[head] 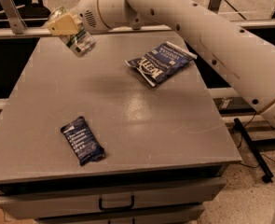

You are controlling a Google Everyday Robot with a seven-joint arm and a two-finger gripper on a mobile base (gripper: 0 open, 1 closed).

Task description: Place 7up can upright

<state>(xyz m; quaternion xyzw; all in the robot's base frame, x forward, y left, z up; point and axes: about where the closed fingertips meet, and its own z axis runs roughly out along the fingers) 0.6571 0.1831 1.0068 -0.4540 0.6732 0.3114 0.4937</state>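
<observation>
Your fingers (61,24), pale cream blocks, are clamped on the 7up can (81,43), so the gripper (71,31) holds it tilted in the air over the far left corner of the worktop (141,125). The can is small and silvery, with a white-and-green label and shiny metal. Further out, on the smooth grey worktop, lie a crinkly dark blue snack bag (161,62) far right and a smaller dark blue wrapper (82,140) front left.

The hand (70,31) above the table's (127,120) far corner half-hides the 7up can (83,44).
</observation>
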